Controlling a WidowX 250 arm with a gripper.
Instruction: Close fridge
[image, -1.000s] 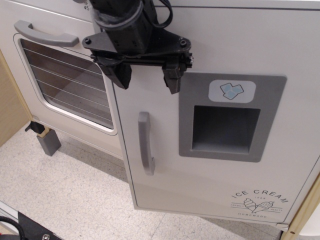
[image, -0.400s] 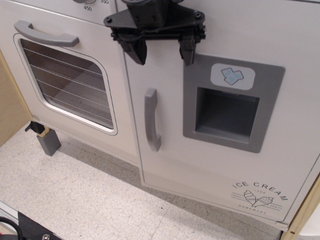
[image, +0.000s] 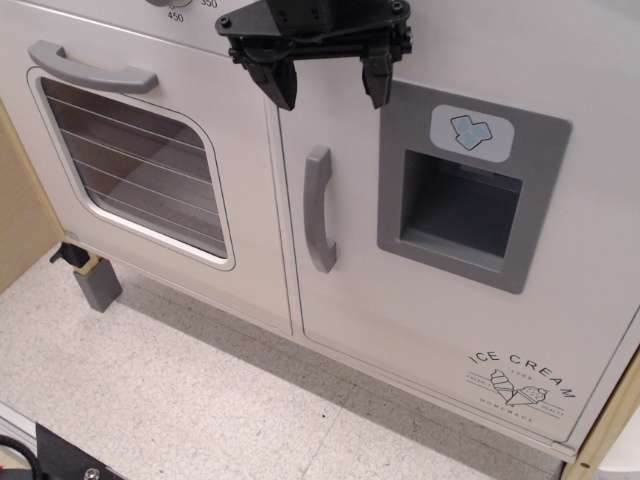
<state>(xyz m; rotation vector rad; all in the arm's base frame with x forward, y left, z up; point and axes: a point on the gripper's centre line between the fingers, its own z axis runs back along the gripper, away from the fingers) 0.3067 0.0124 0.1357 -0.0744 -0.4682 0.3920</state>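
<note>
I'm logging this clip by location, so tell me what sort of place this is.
Probably a toy play kitchen on a speckled floor: a white fridge door with a grey vertical handle and "ICE CREAM" lettering, a white oven door with a wire-rack window, and a black robot gripper above.

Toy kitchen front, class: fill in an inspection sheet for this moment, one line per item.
Surface: speckled floor, bare where visible.
Job's things: fridge door looks nearly flush with the cabinet; vertical handle, ice panel.
Clutter: small grey block by the oven's foot.
Grippers: hand open, empty, at the door's top edge.
Cables: a black one at the bottom-left corner.
Surroundings: oven door, shut.
</note>
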